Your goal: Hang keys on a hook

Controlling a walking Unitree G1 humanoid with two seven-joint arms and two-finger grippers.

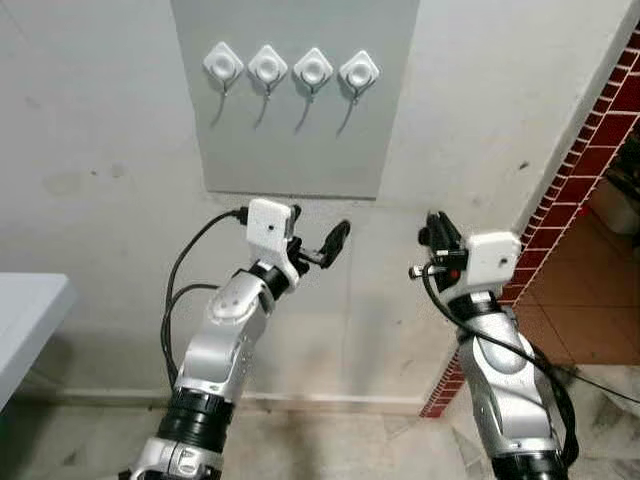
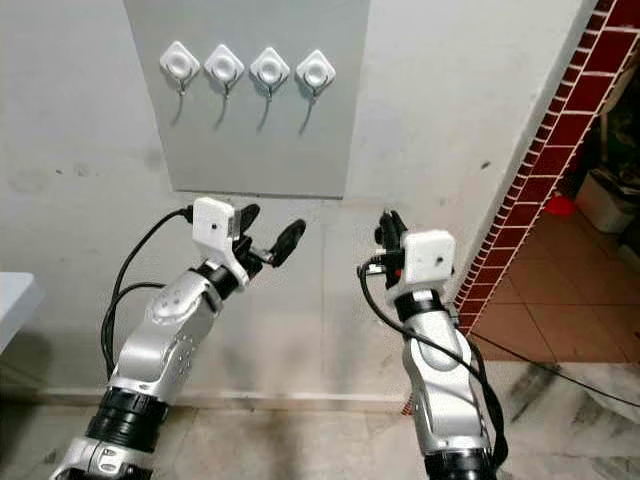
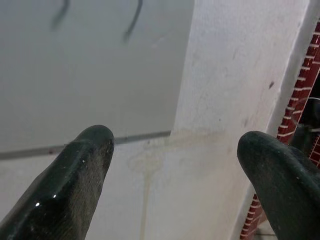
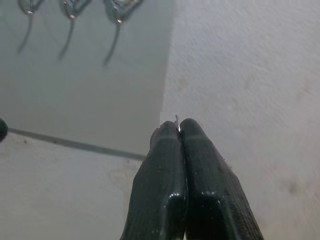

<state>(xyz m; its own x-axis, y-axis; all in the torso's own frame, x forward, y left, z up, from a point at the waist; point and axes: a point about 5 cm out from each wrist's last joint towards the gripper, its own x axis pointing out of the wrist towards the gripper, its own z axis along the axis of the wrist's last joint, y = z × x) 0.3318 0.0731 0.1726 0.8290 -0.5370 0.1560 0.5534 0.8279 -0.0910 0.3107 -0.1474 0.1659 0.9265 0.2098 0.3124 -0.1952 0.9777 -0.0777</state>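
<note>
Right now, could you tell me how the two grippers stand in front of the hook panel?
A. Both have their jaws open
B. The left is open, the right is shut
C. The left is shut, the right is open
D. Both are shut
B: the left gripper has its jaws wide apart below the grey panel, while the right gripper has them pressed together, a thin metal tip showing between them.

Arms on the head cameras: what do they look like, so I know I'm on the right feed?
Both arms are silver with black joint rings and white wrist camera boxes. Black cables loop along each. The left end effector and right end effector have long black fingers.
</note>
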